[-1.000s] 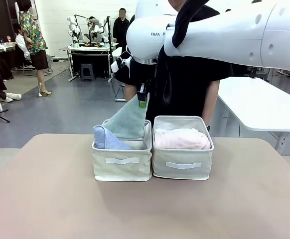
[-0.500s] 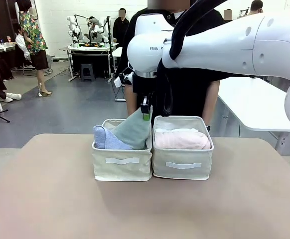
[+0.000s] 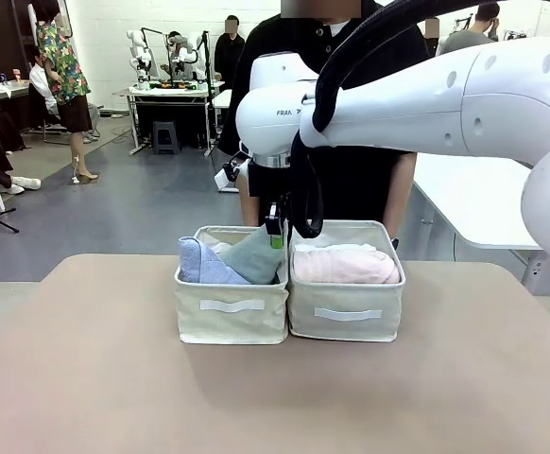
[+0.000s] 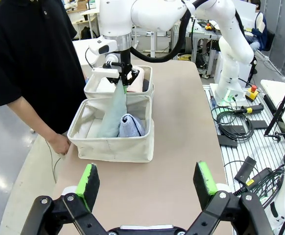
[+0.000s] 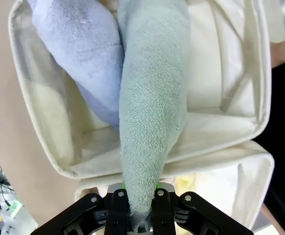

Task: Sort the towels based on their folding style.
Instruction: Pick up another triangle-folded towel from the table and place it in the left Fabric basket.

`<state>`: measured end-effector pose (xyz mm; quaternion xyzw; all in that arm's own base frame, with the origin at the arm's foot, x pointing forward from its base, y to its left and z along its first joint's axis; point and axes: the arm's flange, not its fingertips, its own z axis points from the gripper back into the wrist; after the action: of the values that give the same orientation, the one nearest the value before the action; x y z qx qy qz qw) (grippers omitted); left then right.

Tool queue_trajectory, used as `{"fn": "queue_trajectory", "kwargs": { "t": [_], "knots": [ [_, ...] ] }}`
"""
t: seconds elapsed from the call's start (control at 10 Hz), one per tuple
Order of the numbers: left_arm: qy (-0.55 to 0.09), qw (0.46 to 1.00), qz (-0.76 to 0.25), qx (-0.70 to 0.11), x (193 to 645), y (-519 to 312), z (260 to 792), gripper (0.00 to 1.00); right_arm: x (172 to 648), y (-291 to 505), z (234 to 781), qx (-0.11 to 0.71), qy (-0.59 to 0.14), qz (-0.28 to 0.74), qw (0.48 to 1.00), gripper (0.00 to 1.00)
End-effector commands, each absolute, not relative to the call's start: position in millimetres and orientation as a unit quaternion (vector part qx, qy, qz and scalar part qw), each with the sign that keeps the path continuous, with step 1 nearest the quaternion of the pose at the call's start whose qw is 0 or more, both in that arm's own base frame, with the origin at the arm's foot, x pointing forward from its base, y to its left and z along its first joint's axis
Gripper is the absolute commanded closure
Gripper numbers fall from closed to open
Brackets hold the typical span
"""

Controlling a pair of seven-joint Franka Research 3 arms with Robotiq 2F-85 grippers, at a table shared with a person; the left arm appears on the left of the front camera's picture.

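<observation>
Since a second ago our right gripper [image 3: 275,236], pinching the tip of the green towel [image 3: 254,257], has lowered it into the left bin [image 3: 231,317] beside the blue towel [image 3: 199,265], so we judge release comes next, our left gripper [image 4: 147,182] spread and idle
</observation>
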<state>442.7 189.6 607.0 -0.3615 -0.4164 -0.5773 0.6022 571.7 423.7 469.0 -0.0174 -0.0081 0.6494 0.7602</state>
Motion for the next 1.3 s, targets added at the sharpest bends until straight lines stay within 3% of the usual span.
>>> {"fn": "queue_trajectory", "kwargs": {
  "t": [0.0,1.1,1.2],
  "knots": [
    [-0.424,0.593,-0.582,-0.360,440.4,189.5,607.1,0.00,577.8,434.3,472.2,-0.015,0.001,0.658,0.753,0.86],
    [-0.424,0.593,-0.582,-0.360,440.4,189.5,607.1,0.00,580.9,456.4,457.1,0.015,-0.001,0.660,0.751,0.86],
    [-0.424,0.593,-0.582,-0.360,440.4,189.5,607.1,0.00,581.4,456.4,456.4,0.017,-0.001,0.661,0.750,0.67]
  ]
}}
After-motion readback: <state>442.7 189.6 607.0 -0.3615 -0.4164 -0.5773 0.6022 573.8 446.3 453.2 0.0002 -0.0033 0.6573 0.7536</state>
